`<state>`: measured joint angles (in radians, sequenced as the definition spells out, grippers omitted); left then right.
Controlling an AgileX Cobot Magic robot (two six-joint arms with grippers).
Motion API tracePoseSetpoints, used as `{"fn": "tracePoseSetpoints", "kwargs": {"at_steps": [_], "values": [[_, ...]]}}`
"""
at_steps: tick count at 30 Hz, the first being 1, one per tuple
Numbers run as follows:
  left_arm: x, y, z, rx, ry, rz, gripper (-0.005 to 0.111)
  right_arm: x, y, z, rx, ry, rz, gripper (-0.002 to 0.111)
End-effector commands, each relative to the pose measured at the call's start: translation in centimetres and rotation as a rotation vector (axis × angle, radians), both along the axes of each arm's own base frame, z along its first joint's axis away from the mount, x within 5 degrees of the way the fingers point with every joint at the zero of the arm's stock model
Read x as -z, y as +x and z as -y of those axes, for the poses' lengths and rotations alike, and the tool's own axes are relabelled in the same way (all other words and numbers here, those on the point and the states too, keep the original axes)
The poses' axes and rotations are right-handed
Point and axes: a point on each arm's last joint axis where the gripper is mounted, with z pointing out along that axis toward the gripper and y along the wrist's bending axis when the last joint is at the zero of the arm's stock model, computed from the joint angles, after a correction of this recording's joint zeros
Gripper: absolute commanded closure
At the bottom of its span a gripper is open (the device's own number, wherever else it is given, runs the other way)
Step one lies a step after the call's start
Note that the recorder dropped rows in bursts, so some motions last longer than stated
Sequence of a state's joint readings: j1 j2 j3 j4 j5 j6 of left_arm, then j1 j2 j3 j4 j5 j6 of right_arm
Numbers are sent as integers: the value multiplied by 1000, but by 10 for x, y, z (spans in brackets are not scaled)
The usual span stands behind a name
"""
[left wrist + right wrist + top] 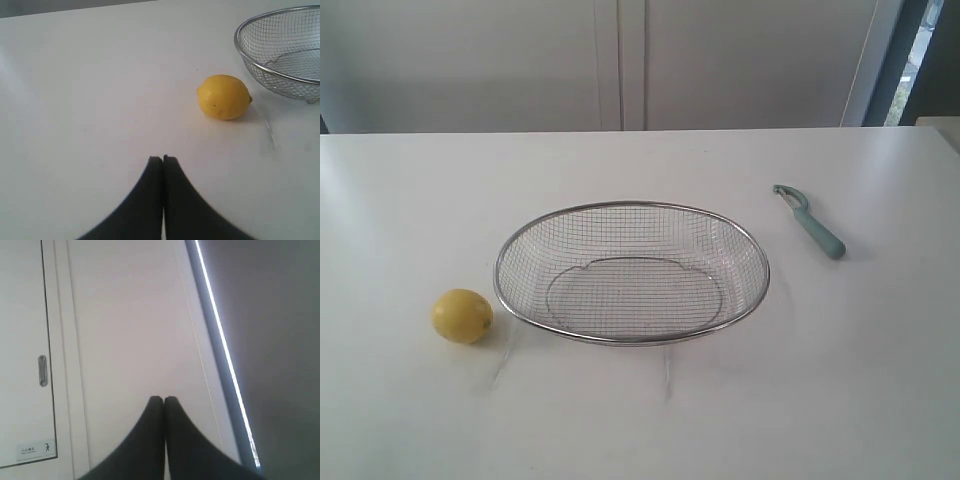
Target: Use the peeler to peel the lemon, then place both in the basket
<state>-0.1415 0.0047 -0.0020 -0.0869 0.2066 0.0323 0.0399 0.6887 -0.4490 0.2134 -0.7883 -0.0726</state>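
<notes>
1. The lemon [462, 316] sits on the white table [820, 380], whole and yellow. In the exterior view it is on the left, just beside the near-left curve of the basket [725, 255]. From my left wrist camera I can see a narrow strip of bare table between the two, so they are not touching.
2. The basket stands upright in the middle of the table, with only its wire mesh showing inside.
3. The peeler [812, 225] lies flat on the table to the right of the basket, clearly apart from it. Its metal blade head points toward the far edge and its teal handle angles toward the near right.
4. My left gripper [163, 159] is clenched, its two dark fingers pressed together with nothing between them. It hangs above bare table, near the lemon but short of it.
5. My right gripper [164, 399] is also clenched on nothing. It points at a pale panelled wall with a bright light strip beside it.
</notes>
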Motion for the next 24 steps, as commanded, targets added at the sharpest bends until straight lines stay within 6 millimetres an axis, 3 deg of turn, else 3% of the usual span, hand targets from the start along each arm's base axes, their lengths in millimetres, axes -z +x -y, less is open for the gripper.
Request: {"fn": "tracePoseSetpoints", "kwargs": {"at_steps": [1,11,24], "values": [[1,0,0,-1,-8,-1,107,-8,16,-5,0,-83,-10,108],[1,0,0,-1,-8,-1,107,-13,58,-9,-13,-129,-86,108],[1,0,0,-1,-8,-1,107,-8,93,-10,-17,-130,-151,108]]}}
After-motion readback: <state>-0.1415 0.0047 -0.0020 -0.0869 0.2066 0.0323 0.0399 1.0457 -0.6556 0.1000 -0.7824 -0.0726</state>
